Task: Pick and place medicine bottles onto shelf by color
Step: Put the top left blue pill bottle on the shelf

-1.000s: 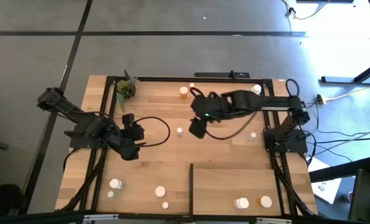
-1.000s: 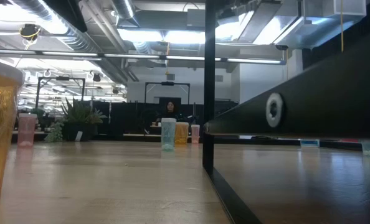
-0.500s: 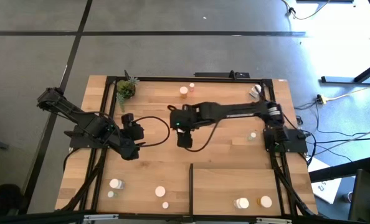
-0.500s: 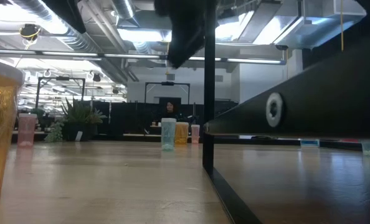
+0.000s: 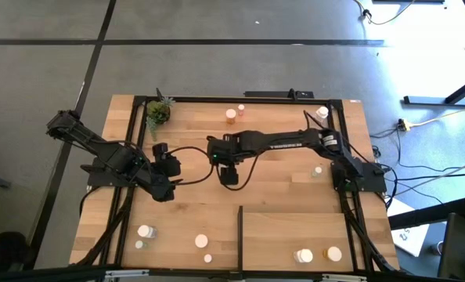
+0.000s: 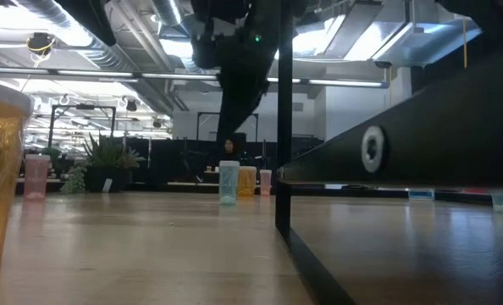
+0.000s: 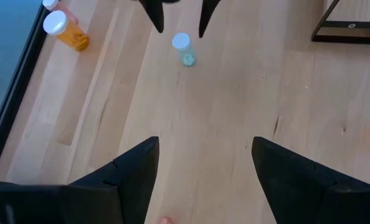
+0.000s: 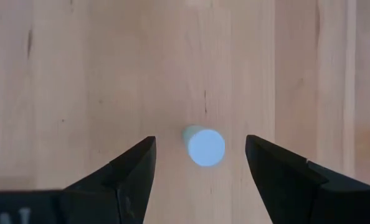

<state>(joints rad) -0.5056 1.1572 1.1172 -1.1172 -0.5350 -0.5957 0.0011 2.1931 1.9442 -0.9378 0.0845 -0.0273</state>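
1. Above mid-tabletop (image 5: 193, 200), the right pincer (image 8: 199, 165) hangs with fingers wide, straddling a pale greenish bottle (image 8: 203, 145) standing upright.
2. Best descent: straight, centred, closing below its white cap.
3. Left pincer (image 7: 205, 163) waits open at left; shelf (image 5: 295, 227) lies near-right.

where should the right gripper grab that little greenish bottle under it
Grip the greenish bottle across its round body just below the white cap, coming straight down. It stands upright on bare wood, and the open right gripper already straddles it from above.

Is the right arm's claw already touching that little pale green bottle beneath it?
Apart. In the right wrist view the pale green bottle stands between the open right gripper, bare wood showing on both sides.
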